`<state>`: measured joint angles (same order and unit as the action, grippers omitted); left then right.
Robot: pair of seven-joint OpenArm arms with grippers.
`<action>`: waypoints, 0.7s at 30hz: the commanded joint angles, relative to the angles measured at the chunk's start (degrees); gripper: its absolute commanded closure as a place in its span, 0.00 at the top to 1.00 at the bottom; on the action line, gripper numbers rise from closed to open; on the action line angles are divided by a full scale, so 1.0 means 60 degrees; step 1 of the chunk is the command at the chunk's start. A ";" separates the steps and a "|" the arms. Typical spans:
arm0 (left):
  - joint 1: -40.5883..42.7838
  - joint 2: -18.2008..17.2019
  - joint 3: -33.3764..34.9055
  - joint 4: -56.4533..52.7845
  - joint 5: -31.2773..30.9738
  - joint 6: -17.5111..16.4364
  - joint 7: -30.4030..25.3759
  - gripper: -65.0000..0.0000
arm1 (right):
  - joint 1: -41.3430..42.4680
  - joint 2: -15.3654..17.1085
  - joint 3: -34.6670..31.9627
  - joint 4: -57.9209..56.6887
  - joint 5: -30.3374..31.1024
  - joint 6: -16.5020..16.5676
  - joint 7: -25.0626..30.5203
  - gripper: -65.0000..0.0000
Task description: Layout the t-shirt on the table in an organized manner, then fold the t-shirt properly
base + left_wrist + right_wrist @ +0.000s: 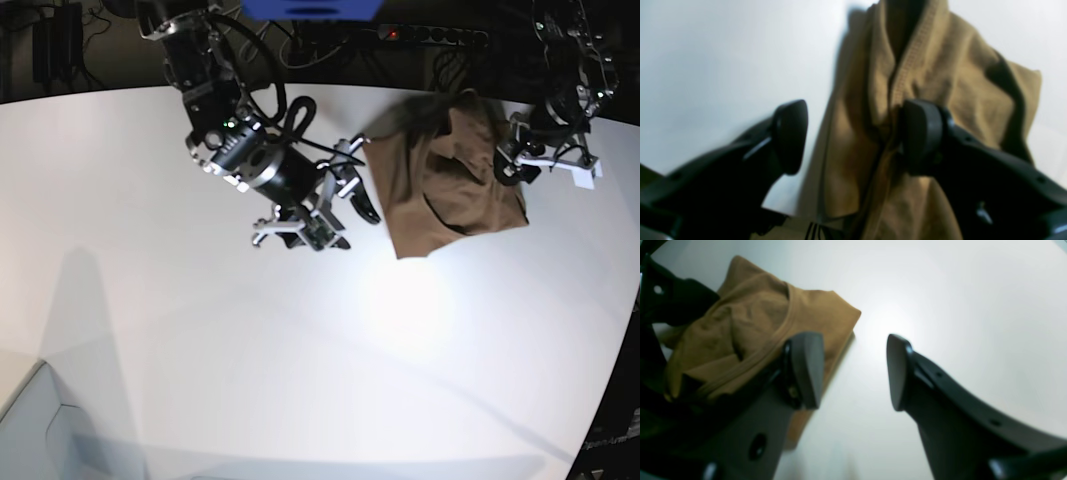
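The tan-brown t-shirt [450,180] lies bunched on the white worktop [300,360] between the two hands. The left hand [853,136], fingers spread and unclenched, straddles its collar fold and is nearer; the right hand [855,371] gapes empty just beside its edge.

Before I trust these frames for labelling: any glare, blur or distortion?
Base view: bright glare patch on the table, arm shadows across it. Left wrist view: soft focus, t-shirt weave smeared. Right wrist view: hot spot on the table, blurred near parts, edges curved by the lens.
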<state>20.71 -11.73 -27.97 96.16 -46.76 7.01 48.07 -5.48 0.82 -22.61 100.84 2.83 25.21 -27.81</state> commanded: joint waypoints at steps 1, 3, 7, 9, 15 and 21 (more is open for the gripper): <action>-0.0162 -0.0119 -0.0020 0.0157 -0.0111 -0.0061 -0.0020 0.66 | 0.0099 -0.0027 -0.0004 0.0154 0.0092 0.0010 0.0277 0.48; -0.0294 -0.0148 0.0273 0.0157 -0.0111 -0.0061 -0.0020 0.66 | 0.0099 -0.0027 -0.0004 0.0154 0.0092 0.0010 0.0277 0.48; -0.0616 -0.0192 0.0903 -0.0166 -0.0096 -0.0061 -0.0020 0.66 | 0.0099 -0.0012 -0.0004 0.0154 0.0092 0.0010 0.0277 0.48; -0.0851 -0.0192 0.1079 -0.0547 -0.0096 -0.0061 -0.0020 0.65 | 0.0099 0.0003 0.0069 0.0154 0.0078 0.0010 0.0277 0.48; -0.1261 -0.0192 0.1386 -0.1250 0.0109 -0.0061 -0.0064 0.42 | 0.0085 0.0003 0.0889 0.0183 0.0092 0.0010 0.0277 0.48; -0.2126 -0.0280 0.2295 -0.1690 0.1105 -0.0823 -0.0034 0.03 | -0.0018 0.0017 0.1915 0.0212 0.0092 0.0040 0.0277 0.48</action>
<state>8.05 -12.99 -14.28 85.67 -40.29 1.54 46.54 -5.85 0.97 -11.03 100.97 2.85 25.43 -27.66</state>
